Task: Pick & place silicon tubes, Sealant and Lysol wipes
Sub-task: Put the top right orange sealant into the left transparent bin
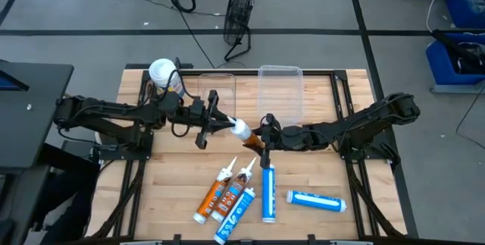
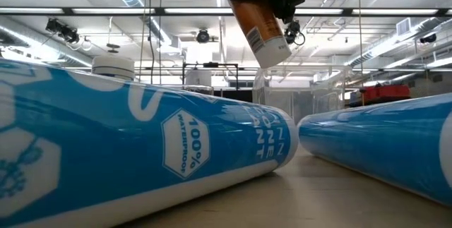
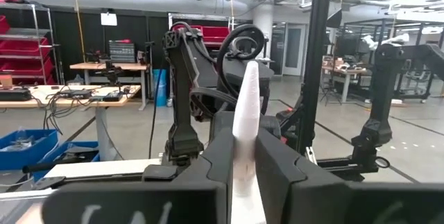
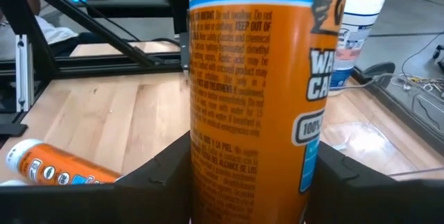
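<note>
An orange sealant tube (image 1: 254, 140) with a white nozzle is held above the table's middle by both grippers. My left gripper (image 1: 220, 121) is shut on its nozzle and my right gripper (image 1: 265, 143) is shut on its orange body. The Lysol wipes canister (image 1: 163, 73), with a white lid, stands upright at the table's far left and also shows in the right wrist view (image 4: 357, 33). Two orange tubes (image 1: 216, 196) and three blue tubes (image 1: 267, 193) lie on the table's near part. My left gripper pinches the tube's white nozzle (image 3: 247, 106) between its two fingers (image 3: 211, 161). It comes about level from the table's left, the fingers lying across the nozzle, whose tip points up past them. My right gripper pinches the tube's orange body (image 4: 250, 113) between its two fingers (image 4: 156, 175), coming from the table's right with the fingers across the tube. The tube is lifted clear of the table and tilted, its white base end (image 2: 272, 50) lowest.
Two clear plastic bins (image 1: 280, 89) stand at the table's far middle. One blue tube (image 1: 315, 200) lies crosswise at the near right. Two blue tubes (image 2: 141, 150) fill the low view close to the camera. A black fan (image 1: 239, 10) stands on the floor beyond the table.
</note>
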{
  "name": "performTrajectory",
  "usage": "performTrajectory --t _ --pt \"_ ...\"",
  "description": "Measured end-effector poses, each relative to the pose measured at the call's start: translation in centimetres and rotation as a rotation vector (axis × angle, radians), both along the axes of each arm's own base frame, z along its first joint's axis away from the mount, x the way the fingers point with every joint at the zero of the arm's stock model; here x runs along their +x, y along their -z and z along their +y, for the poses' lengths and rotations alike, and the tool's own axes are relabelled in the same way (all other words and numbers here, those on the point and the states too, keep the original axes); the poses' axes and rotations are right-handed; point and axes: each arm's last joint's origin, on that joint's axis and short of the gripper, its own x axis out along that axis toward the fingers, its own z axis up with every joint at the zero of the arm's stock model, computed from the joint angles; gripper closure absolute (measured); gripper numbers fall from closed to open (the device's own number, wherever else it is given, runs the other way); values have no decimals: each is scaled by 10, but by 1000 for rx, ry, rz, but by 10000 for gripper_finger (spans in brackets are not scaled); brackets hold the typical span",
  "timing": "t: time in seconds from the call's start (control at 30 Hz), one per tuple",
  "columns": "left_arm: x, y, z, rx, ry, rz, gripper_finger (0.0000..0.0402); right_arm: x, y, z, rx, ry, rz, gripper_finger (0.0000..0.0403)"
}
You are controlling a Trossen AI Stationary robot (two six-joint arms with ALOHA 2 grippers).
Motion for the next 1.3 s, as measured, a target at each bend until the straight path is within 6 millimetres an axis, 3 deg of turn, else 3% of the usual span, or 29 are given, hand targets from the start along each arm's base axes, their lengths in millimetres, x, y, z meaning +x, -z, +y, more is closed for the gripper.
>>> performTrajectory --t 0.4,0.6,0.7,1.13,1.3 --pt "0 -1 1 25 -13 -13 360 1 0 -6 -1 10 4 212" --pt "-2 -2 6 27 -30 -15 360 3 -2 -13 9 40 -16 120" --pt "-6 -6 6 28 -33 -28 360 4 -4 -17 12 52 -39 99" --pt "-35 -50 7 114 -148 31 360 0 -16 -23 -46 52 -87 100" --pt "-43 -53 9 145 -226 58 360 -4 -20 -24 -76 90 -75 100"
